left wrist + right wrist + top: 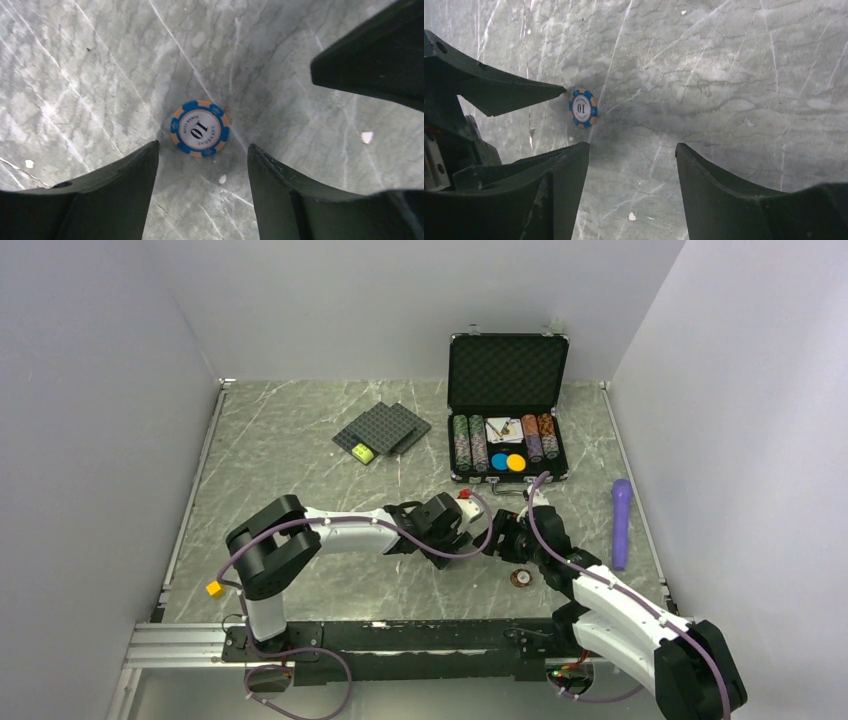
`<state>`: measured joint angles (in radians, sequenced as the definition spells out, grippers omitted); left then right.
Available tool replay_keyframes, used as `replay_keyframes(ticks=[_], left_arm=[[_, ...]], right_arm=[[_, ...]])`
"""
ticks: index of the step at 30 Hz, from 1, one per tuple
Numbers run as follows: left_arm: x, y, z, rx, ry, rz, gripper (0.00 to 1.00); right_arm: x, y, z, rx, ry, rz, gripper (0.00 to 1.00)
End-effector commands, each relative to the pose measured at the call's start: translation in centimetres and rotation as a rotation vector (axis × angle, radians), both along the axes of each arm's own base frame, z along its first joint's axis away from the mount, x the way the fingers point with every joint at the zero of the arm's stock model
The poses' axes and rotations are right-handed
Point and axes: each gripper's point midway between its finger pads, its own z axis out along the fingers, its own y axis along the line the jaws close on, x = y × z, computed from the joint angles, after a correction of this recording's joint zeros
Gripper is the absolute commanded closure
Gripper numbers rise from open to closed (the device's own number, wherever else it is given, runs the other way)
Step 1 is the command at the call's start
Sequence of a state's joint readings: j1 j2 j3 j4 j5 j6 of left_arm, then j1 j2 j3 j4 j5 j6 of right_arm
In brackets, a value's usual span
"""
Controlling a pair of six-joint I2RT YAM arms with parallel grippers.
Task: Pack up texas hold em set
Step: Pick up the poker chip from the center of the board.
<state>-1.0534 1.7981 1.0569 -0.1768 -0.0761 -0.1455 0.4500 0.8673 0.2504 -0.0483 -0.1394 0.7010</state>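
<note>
A blue-and-orange chip [200, 128] is lying flat on the worktop [300, 460] toward its near edge, while the left fingers [115, 195] are hovering parted and empty just off it, the right fingers [734, 195] are gaping wide alongside, and the open case [508, 370] is sitting at the far edge.

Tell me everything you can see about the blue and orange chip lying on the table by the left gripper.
The chip is a round, plastic-looking disc with alternating blue and orange rim segments and a white centre printed 10. It lies flat, face up, on the marble-patterned table, just ahead of the left gripper, whose open fingers do not touch it.
</note>
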Motion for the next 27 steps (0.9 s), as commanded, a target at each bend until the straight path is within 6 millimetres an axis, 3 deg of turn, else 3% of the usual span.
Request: replay_keyframes(ticks=[1,11,20,27], left_arm=[[1.0,-1.2,0.7,-0.015,-0.047,-0.014,0.31],[1.3,-1.5,-0.3,0.000,-0.043,-0.010,0.40],[1.1,-0.3,-1.8,0.055,-0.025,0.017,0.55],[1.0,0.0,-1.8,0.044,-0.027,0.023,0.61]], right_arm=[[0.4,0.5,0.9,0.044,-0.032,0.003,0.32],[0.4,0.9,0.7,0.059,-0.021,0.016,0.33],[0.3,1.3,0.3,0.068,-0.001,0.032,0.33],[0.1,1.6,-0.2,0.076,0.026,0.046,0.33]])
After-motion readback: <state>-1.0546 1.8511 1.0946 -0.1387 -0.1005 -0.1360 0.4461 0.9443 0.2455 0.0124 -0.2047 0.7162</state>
